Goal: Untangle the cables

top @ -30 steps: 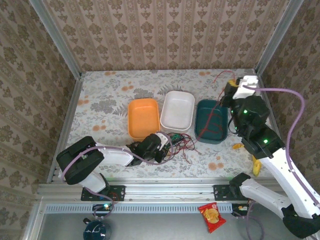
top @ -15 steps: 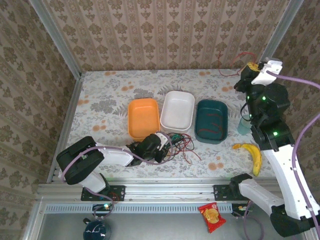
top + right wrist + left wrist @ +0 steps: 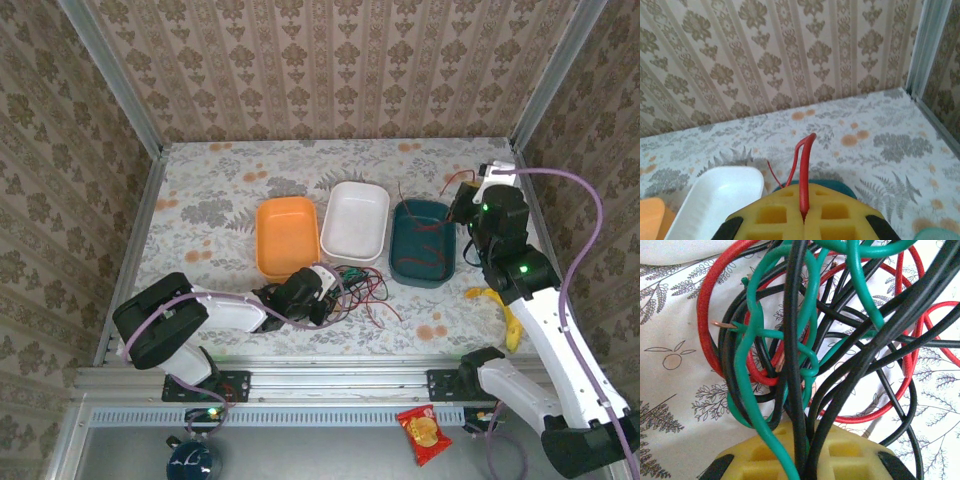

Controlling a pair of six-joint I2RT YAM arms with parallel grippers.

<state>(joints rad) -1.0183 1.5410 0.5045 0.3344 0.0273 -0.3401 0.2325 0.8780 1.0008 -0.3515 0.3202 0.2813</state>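
Note:
The cables (image 3: 358, 284) lie as a tangle of red, green and black wires on the table in front of the bins. My left gripper (image 3: 322, 287) lies low at the tangle's left edge. In the left wrist view its yellow pads (image 3: 760, 455) are shut on a bunch of black (image 3: 792, 315) and green (image 3: 747, 365) wires, with red loops (image 3: 705, 315) behind them. My right gripper (image 3: 464, 196) hangs over the teal bin's (image 3: 402, 212) far right corner, shut on one red cable (image 3: 802, 170) that arches up from its pads. Red strands lie inside that bin.
An orange bin (image 3: 285, 237), a white bin (image 3: 356, 221) and the teal bin stand in a row at mid-table. A banana (image 3: 505, 312) lies at the right near the front edge. A snack packet (image 3: 423, 433) sits below the table rail. Walls close in on three sides.
My right arm swung up towards the back right corner with the red cable, then came back down over the teal bin. The left arm and the tangle stayed put.

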